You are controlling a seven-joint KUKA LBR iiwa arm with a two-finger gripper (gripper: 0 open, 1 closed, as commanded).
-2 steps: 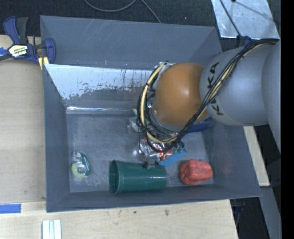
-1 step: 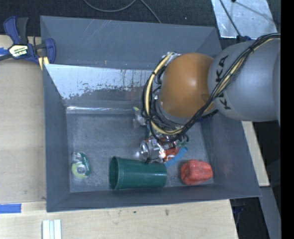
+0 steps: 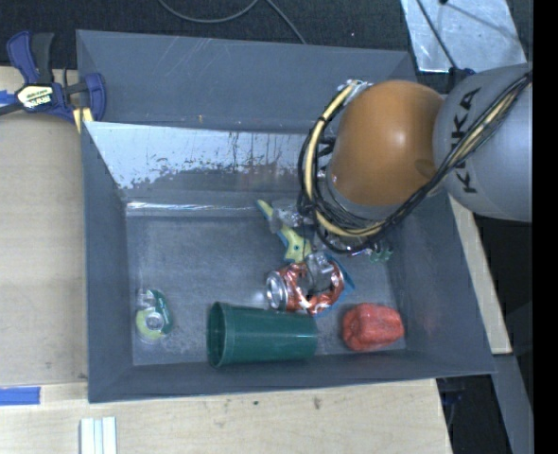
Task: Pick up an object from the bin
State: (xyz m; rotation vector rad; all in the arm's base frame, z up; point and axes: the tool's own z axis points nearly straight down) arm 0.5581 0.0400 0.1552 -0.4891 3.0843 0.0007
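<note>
Starting at the left of the bin (image 3: 104, 253), you have a small pale-green roll (image 3: 152, 316) lying alone near the front corner; leave it. Next comes the dark green cup (image 3: 260, 334), on its side along the front wall, its far end just beside the crushed red-and-silver can (image 3: 301, 289) on the floor right of the middle. That can lies in front and to the left of the orange wrist cover (image 3: 388, 145), so treat it as your likely target. You cannot tell from here whether the jaws are apart or together. Come straight down, close across the can's narrower side, and stay clear of the cup and the red lump (image 3: 372, 326) to its right.
</note>
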